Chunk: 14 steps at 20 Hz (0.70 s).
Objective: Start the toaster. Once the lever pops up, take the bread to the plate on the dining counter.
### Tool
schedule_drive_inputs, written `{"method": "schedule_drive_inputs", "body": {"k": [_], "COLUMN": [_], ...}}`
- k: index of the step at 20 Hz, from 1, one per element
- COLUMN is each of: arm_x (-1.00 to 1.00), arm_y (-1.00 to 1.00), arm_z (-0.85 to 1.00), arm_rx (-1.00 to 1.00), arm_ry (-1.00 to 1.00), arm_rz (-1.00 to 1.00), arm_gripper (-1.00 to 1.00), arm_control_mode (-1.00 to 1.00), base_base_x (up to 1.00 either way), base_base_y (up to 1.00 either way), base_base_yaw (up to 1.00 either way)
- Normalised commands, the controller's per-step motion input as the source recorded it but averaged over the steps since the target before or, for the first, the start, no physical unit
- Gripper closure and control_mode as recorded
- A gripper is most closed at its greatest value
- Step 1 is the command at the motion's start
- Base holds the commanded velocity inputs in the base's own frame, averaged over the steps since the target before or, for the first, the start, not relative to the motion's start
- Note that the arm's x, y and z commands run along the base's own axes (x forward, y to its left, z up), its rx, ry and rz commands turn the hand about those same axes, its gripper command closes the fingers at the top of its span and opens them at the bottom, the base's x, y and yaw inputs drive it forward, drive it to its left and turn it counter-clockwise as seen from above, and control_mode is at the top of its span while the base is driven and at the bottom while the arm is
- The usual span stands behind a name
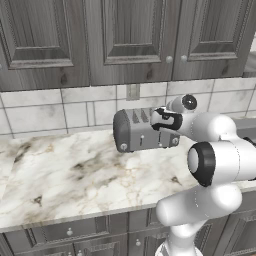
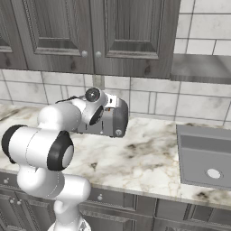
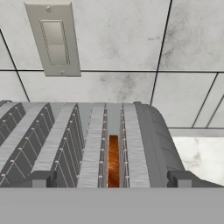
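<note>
Above the toaster (image 3: pixel 87 144) your claw (image 3: pixel 111 179) hangs wide open; reach crookedly and you'll jam the bread (image 3: pixel 113 159) deeper.

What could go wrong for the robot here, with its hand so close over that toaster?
1. The open gripper hangs just above the toaster, its fingertips straddling the slots; coming down a little off, it might hit the metal top rather than the lever.
2. The bread sits deep in a narrow slot, so grasping it cleanly looks tricky.
3. The toaster stands close to the tiled wall with its switch plate, leaving the hand little room.
</note>
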Motion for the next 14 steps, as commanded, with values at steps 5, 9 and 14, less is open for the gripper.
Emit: {"method": "schedule_drive_inputs", "body": {"k": [5,9,14], "arm_x": [0.0,0.0,0.0], "arm_y": [0.0,0.0,0.0], "arm_z": [0.0,0.0,0.0], "arm_rx": [0.0,0.0,0.0], "arm_ry": [0.0,0.0,0.0], "arm_rz": [0.0,0.0,0.0], "arm_gripper": [-1.0,-1.0,-1.0], "arm_control_mode": [-1.0,-1.0,-1.0], "base_base_x": [0.0,0.0,0.0], "base_base_y": [0.0,0.0,0.0], "base_base_yaw": [0.0,0.0,0.0]}}
